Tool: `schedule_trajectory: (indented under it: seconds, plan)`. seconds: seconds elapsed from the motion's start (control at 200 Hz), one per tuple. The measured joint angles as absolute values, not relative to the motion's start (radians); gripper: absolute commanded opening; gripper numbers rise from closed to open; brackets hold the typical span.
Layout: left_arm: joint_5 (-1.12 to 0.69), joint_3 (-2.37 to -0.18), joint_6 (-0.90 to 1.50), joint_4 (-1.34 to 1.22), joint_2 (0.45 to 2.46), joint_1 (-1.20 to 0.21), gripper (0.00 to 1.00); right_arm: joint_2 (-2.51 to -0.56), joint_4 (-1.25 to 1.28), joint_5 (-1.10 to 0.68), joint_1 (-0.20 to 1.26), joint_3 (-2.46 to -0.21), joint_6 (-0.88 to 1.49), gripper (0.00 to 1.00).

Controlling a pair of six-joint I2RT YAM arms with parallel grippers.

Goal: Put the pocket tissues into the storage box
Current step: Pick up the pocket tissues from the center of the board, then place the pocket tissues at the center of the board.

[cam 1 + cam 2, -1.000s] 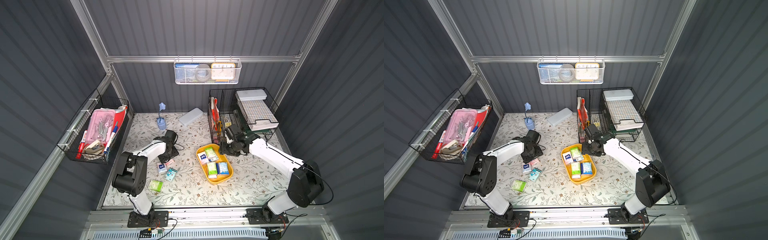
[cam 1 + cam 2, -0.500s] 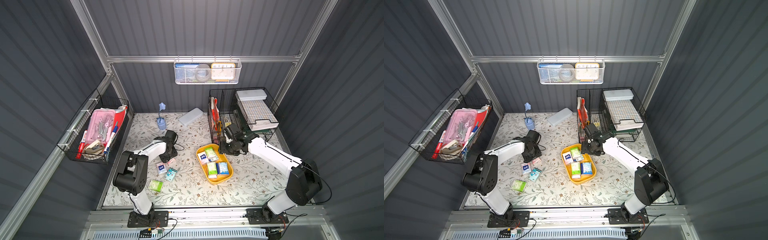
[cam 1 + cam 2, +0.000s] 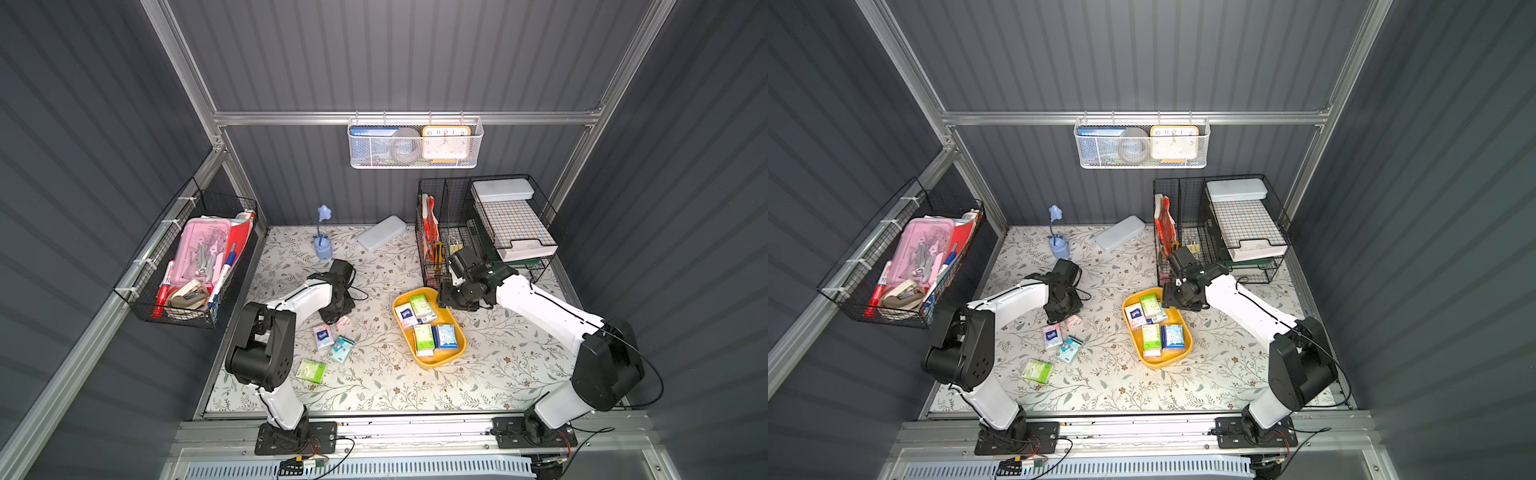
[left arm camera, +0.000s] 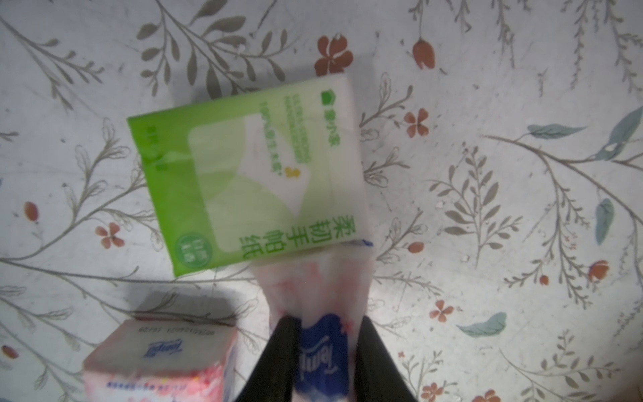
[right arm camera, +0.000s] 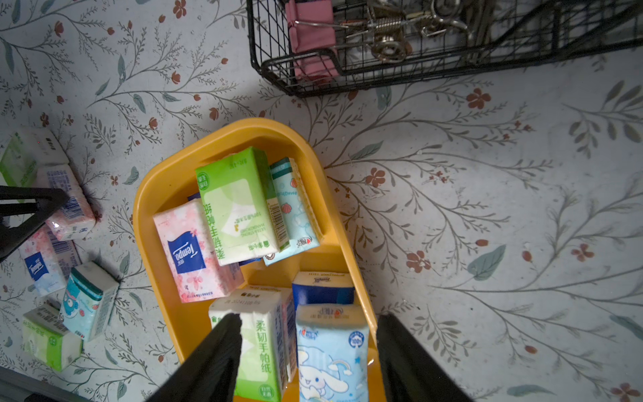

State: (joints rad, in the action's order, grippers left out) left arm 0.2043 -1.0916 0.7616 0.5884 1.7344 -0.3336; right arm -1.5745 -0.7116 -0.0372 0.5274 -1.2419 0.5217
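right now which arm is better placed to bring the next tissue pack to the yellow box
Left. The left gripper is shut on a pink packet, so it only has to lift and carry. The right gripper hangs open and empty at the storage box.

Dark grey ribbed walls [image 3: 374, 54] stand all around. The floor mat [image 3: 395, 382] is white with little flowers. A white mesh basket [image 3: 374, 151] hangs at 12 o'clock, a black wire basket [image 3: 174, 318] at 9, and a black wire rack [image 3: 457, 208] stands at 2.

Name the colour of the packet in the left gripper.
Pink packet with dark blue logo; left wrist view.
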Motion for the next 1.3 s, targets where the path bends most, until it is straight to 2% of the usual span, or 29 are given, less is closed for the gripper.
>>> schedule_trajectory:
  seconds: [0.365, 0.44, 0.861, 1.151, 1.301]
  plan:
    - [0.093, -1.090, 0.765, 0.599, 1.621, -0.334, 0.26, -1.575, -0.711, -0.028, 0.527, -1.242, 0.522, 0.66]
    - [0.073, -1.091, 0.773, 0.599, 1.607, -0.334, 0.23, -1.575, -0.711, -0.026, 0.527, -1.242, 0.522, 0.66]
    - [0.043, -1.117, 0.778, 0.603, 1.617, -0.373, 0.19, -1.575, -0.711, -0.022, 0.527, -1.242, 0.522, 0.66]
    - [0.044, -1.134, 0.772, 0.598, 1.737, -0.397, 0.24, -1.575, -0.711, -0.022, 0.527, -1.242, 0.522, 0.66]
    - [0.056, -1.192, 0.761, 0.599, 1.801, -0.433, 0.37, -1.575, -0.711, -0.021, 0.527, -1.245, 0.522, 0.66]
